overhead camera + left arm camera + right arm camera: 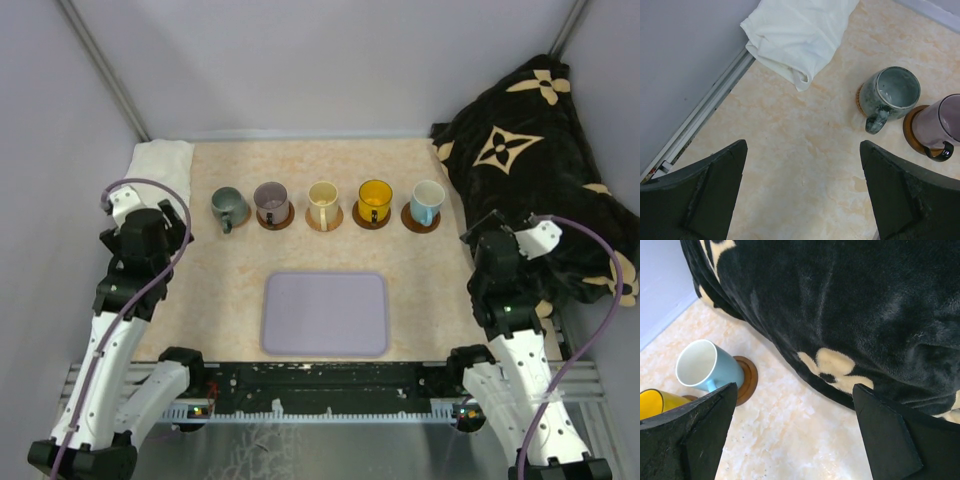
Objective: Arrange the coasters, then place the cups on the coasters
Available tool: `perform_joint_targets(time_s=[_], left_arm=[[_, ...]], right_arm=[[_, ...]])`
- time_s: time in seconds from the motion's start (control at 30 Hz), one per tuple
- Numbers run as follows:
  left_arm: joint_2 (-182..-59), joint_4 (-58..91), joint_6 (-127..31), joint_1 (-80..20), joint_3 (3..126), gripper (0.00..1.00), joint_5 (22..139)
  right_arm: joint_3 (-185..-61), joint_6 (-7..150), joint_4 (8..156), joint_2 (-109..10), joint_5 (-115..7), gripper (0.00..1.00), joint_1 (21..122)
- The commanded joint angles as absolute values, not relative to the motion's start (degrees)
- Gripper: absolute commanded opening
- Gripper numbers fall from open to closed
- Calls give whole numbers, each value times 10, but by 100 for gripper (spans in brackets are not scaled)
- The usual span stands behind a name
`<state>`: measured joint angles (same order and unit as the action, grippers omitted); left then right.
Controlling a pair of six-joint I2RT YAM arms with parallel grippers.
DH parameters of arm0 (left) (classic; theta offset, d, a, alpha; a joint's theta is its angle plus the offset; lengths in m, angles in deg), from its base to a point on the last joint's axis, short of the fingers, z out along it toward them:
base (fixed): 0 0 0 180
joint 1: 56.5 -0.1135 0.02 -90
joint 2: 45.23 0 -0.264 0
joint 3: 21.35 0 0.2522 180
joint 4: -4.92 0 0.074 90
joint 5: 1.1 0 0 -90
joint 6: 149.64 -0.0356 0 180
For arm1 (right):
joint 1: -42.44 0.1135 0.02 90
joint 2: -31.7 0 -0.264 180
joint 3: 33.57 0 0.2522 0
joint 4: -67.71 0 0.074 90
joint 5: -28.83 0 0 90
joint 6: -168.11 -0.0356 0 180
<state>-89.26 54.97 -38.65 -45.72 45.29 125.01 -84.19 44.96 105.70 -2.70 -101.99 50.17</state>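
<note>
Several cups stand in a row at the back of the table, each on a coaster: grey-green (227, 206), purple (271, 198), cream (323, 201), yellow (374, 198) and light blue (428, 198). The left wrist view shows the grey-green cup (892, 92) on a tan coaster (859, 97) and the purple cup (942, 120) on a dark brown coaster (912, 132). The right wrist view shows the light blue cup (705, 365) on a brown coaster (747, 380). My left gripper (803, 145) hangs open and empty left of the row. My right gripper (794, 386) is open and empty to the row's right.
A lavender tray (325, 313) lies empty at the front centre. A white cloth (162, 160) is bunched in the back left corner. A black patterned blanket (530, 150) fills the right side, close to my right gripper. Walls enclose the table.
</note>
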Motion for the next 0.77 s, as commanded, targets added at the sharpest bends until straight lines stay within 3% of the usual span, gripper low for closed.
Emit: perform_joint_targets(time_s=[0.0,0.73], left_arm=[[-868,553,-375,-455,451,100,1261],[-834,529,-389,-455,425,100,1237]], right_arm=[[-852,442,1033,-23,-1035,99,500],[-855,438,1038,-46,-1022,99,500]])
